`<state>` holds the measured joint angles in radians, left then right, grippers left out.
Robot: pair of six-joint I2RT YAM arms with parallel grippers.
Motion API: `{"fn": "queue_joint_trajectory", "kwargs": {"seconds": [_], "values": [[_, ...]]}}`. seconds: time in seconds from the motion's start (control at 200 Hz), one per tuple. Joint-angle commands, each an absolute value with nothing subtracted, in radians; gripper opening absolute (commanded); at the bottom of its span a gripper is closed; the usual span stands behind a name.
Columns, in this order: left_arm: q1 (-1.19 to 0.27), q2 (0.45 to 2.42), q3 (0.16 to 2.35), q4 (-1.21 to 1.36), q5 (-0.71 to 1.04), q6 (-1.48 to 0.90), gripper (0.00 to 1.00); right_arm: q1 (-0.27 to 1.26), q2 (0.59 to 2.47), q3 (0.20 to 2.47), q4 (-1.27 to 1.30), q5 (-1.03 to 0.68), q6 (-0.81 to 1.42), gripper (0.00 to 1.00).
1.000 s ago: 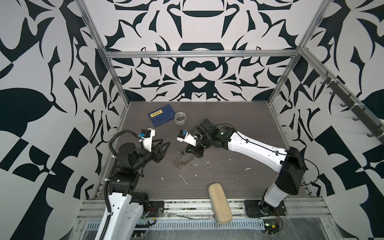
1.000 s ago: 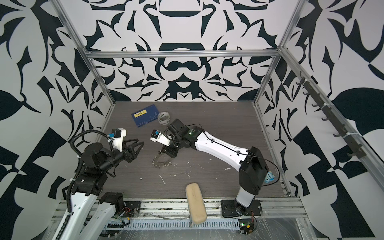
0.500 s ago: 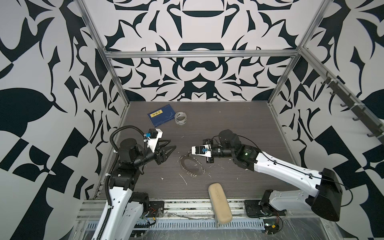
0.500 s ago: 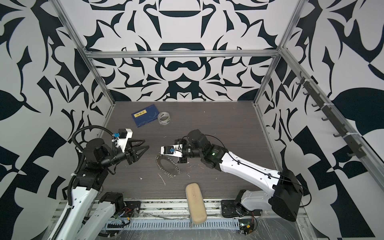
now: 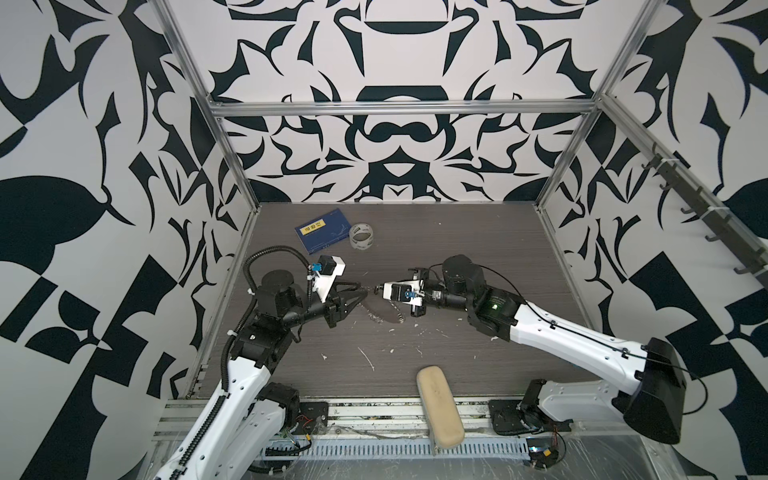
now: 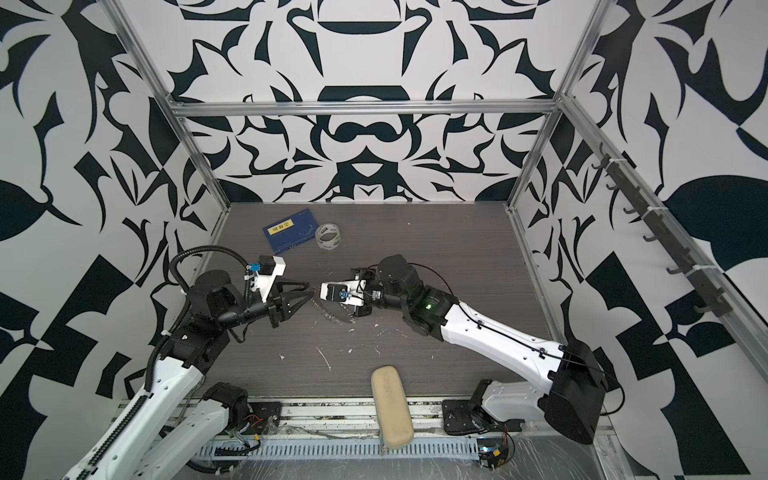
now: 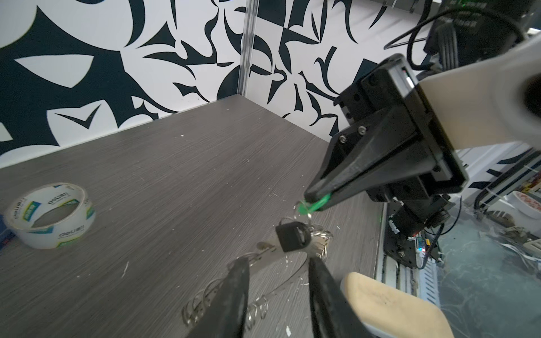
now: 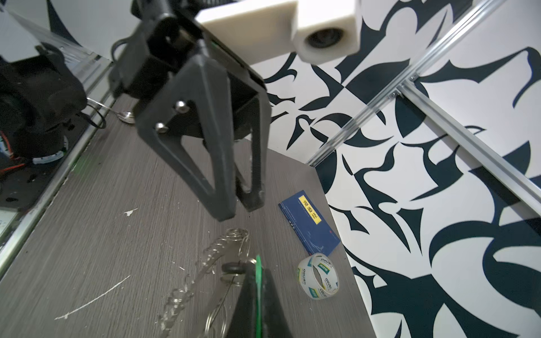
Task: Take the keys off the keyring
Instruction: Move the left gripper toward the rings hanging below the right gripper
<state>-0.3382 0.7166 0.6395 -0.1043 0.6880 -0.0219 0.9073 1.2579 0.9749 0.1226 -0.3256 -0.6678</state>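
Key (image 7: 306, 209) pinched in my closed right gripper (image 7: 311, 196), keyring (image 8: 202, 264) slanting down from the key, just beyond the narrowly parted jaws of my nearer left gripper (image 7: 278, 264).

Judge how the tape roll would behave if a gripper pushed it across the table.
The tape roll lies flat on the table, hole upward, so it would probably slide rather than roll. Its wide hollow core suggests it is light for its size. The glossy clear tape may be slippery to pinch.

Table (image 5: 457, 249): dark grey woodgrain | far left: blue booklet (image 5: 322, 230) beside clear tape roll (image 5: 360, 237) | front edge: beige case (image 5: 439, 405) | scattered white scraps (image 5: 368, 359)
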Motion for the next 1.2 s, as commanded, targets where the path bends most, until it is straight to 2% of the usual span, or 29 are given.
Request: {"fn": "queue_joint_trajectory", "kwargs": {"seconds": [0.0, 0.115, 0.255, 0.41, 0.63, 0.755, 0.965, 1.195], "values": [[-0.36, 0.693, 0.658, -0.051, 0.625, -0.009, 0.34, 0.908, 1.228, 1.017, 0.22, -0.289, -0.597, 0.0], [-0.369, 0.7, 0.656, -0.037, 0.629, -0.015, 0.32, 0.908, 1.212, 0.984, 0.303, -0.284, -0.555, 0.0], [-0.402, 0.702, 0.648, -0.036, 0.641, -0.027, 0.29, 0.91, 1.214, 1.037, 0.25, -0.248, -0.487, 0.0], [-0.461, 0.661, 0.611, -0.026, 0.561, -0.013, 0.29, 0.91, 1.186, 0.982, 0.308, -0.271, -0.498, 0.0], [-0.523, 0.69, 0.603, 0.024, 0.568, -0.06, 0.29, 0.91, 1.189, 1.012, 0.28, -0.253, -0.441, 0.0], [-0.579, 0.737, 0.607, 0.026, 0.509, -0.025, 0.34, 0.91, 1.171, 0.987, 0.32, -0.284, -0.412, 0.0], [-0.584, 0.788, 0.655, 0.02, 0.392, 0.037, 0.43, 0.91, 1.13, 0.994, 0.262, -0.311, -0.373, 0.0], [-0.586, 0.8, 0.674, 0.06, 0.459, 0.067, 0.45, 0.91, 1.114, 1.01, 0.204, -0.311, -0.348, 0.0]]}}
